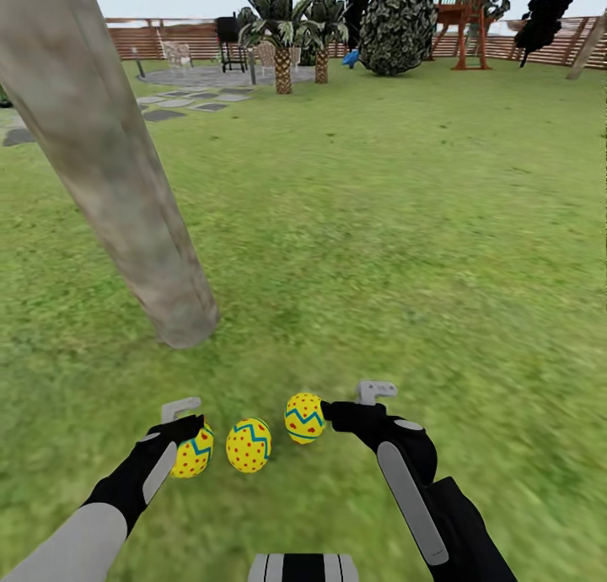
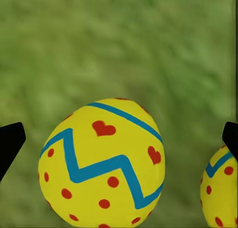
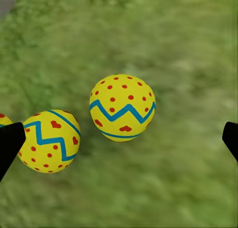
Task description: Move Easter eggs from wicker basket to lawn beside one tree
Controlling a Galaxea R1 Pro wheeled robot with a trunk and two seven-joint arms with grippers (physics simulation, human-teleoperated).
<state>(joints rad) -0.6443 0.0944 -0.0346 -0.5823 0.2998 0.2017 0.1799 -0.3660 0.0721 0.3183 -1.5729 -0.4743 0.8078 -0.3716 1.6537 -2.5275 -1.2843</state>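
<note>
Eggs: three Easter eggs lying in a row on the lawn (image 1: 379,228), near the base of the tree (image 1: 110,185). Left egg (image 1: 194,454), middle egg (image 1: 249,444), right egg (image 1: 304,417).
Basket: not pointing it out; can't say where it is.
L end effector (image 1: 187,426): hovering over left egg, fingers spread wide w/ grass between them in left wrist view; released, gripping nothing.
R end effector (image 1: 346,409): sitting just beside right egg, tips wide apart in right wrist view; released, empty.
Handling (judgement): eggs prob. light, hard, smooth shells, so slippery and prone to rolling on grass. Best hold looks like across the widest belly, pads on opposite sides.
Axis: left egg (image 2: 101,163) tilting, narrow end up and away from cam. Right egg (image 3: 122,107) long axis unclear, looking near round. Zigzag bands running round the girth.
Progress (judgement): all 3 appearing placed by one tree; task seeming about done.
</note>
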